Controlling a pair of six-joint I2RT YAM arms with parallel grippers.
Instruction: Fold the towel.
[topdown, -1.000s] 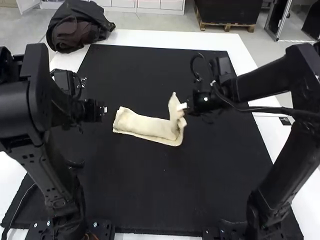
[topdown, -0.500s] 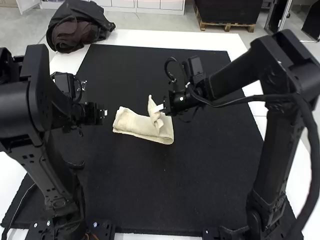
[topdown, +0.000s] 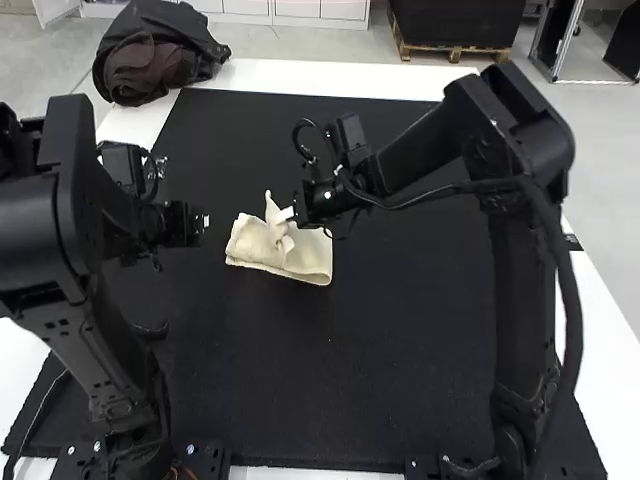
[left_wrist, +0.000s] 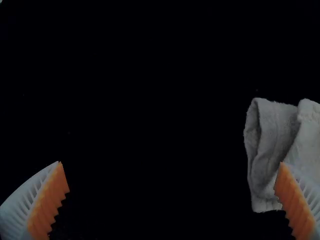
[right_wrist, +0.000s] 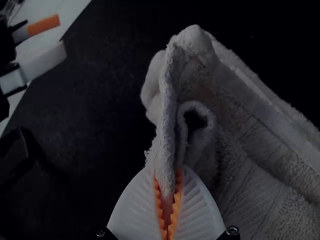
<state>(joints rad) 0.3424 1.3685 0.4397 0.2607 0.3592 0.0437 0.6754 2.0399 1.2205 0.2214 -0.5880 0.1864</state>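
The cream towel lies as a folded strip mid-table, its right end lifted and doubled back over the rest. My right gripper holds that raised end above the strip; in the right wrist view the right gripper is shut on bunched layers of the towel. To the left of the towel is my left gripper, not touching it. In the left wrist view the left gripper is wide open with nothing between its fingers, and the folded end of the towel lies partly behind one finger.
A black mat covers most of the white table. A dark bundled bag rests at the back left corner. The left arm stands close to the towel's left end.
My right gripper has moved left, carrying the towel's right end over the strip, so the towel now looks shorter. The left arm has hardly moved.
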